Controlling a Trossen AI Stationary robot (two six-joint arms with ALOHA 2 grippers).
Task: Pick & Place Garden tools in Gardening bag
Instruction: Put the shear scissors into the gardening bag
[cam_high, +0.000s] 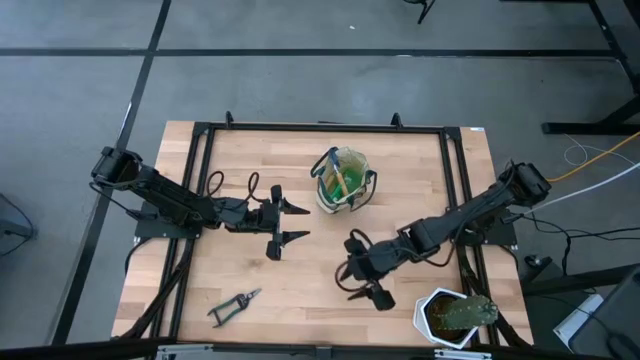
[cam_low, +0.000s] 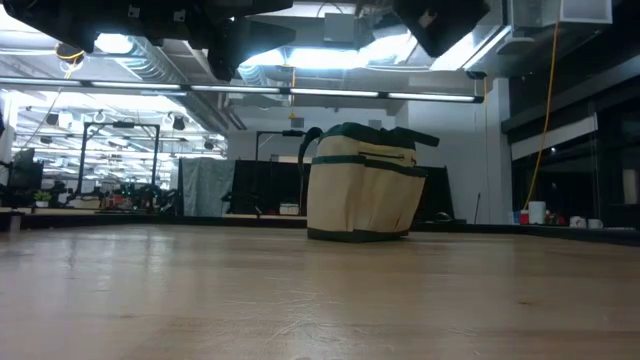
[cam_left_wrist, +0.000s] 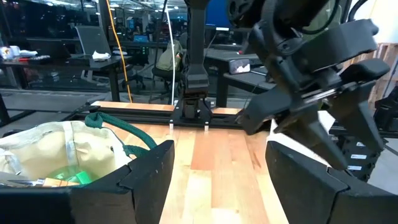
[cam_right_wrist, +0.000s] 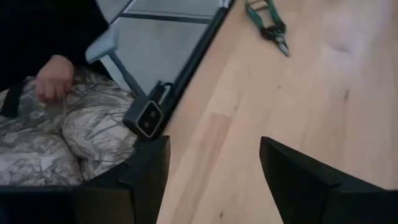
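Meanwhile, both open pincers, left (cam_high: 291, 223) and right (cam_high: 368, 280), hover apart from seemingly pruning shears (cam_high: 235, 306).

left pincer (cam_high: 297, 223) open, right pincer (cam_high: 367, 270) open

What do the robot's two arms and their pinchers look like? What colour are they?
Both arms are black and jointed, made of chunky links. The left gripper and the right gripper each end in two flat, pointed black fingers, wedge-shaped up close. Thin dark cables loop beside each wrist. They stand over a pale wooden table with a black metal frame.
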